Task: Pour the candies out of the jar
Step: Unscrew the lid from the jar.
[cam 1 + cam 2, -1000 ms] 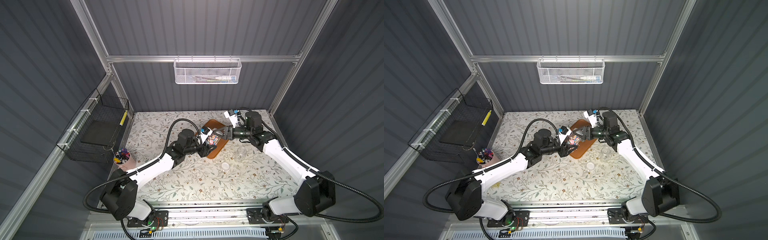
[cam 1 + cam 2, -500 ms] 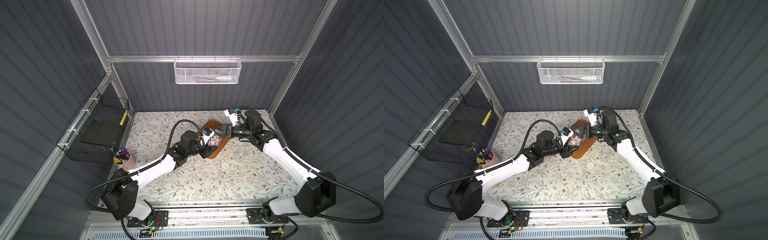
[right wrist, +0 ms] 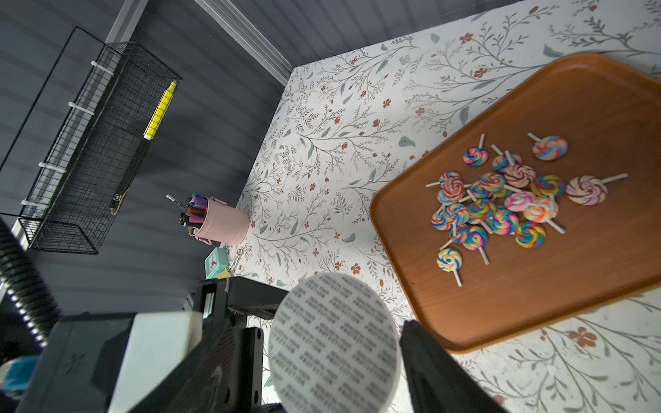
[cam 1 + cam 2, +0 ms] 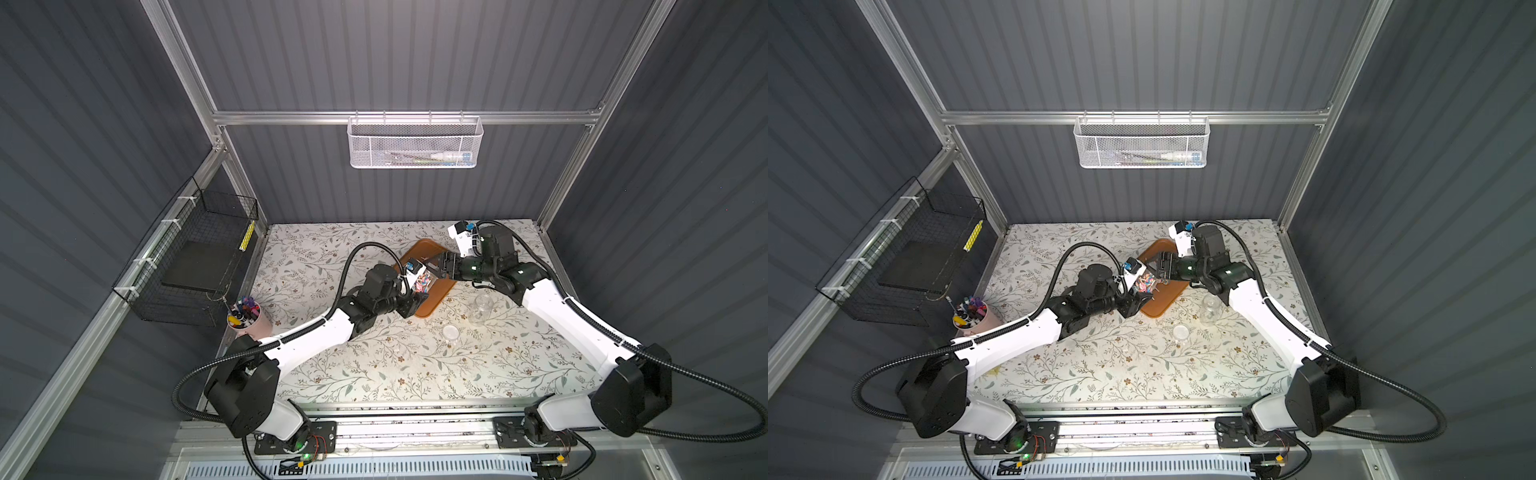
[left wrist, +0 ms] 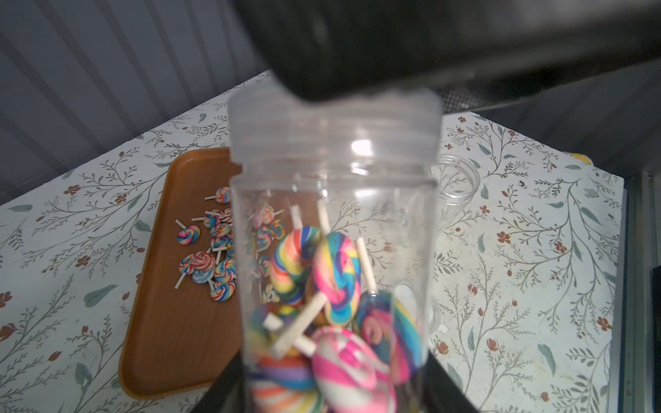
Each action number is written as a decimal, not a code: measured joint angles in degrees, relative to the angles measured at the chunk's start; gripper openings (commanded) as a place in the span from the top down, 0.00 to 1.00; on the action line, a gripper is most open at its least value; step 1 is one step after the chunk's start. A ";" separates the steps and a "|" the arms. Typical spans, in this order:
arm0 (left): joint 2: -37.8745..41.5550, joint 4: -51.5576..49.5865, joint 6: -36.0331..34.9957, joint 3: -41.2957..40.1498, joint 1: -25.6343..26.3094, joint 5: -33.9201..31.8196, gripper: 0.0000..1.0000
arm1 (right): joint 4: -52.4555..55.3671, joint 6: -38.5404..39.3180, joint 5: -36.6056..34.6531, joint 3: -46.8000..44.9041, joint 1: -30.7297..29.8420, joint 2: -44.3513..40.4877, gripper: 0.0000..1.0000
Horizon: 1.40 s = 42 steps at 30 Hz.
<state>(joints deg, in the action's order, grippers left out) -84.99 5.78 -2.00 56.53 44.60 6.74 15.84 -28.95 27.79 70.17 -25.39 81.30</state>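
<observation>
The jar [image 5: 332,200] slants, mouth end toward the right claw [image 4: 435,268].

Over the tray [image 5: 171,321], the jar [image 5: 332,171] clamped in my left gripper [image 5: 332,393] runs off the picture's lower edge, so its base is lost. My left fingers [image 5: 445,384] show only as dark slivers. A blurred black mass [image 5: 429,43] crosses its lid [image 5: 339,109]. Some candies [image 5: 209,257] on the tray smear behind the plastic, and the empty jar [image 5: 458,178] beside the tray is half hidden. From my right wrist the lid hides the jar whole. Whether my right fingers [image 3: 436,368] press it, I cannot tell. In both top views the candies above the tray are too small to count.
</observation>
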 measured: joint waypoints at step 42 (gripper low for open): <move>1.20 8.83 4.63 -0.22 -1.97 16.35 1.00 | -14.27 8.44 21.55 -5.03 5.77 -3.78 0.31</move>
<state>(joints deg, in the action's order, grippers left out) -83.79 14.61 2.63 56.31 42.63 23.09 1.56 -20.51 49.34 65.14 -19.62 77.52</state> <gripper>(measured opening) 0.565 0.655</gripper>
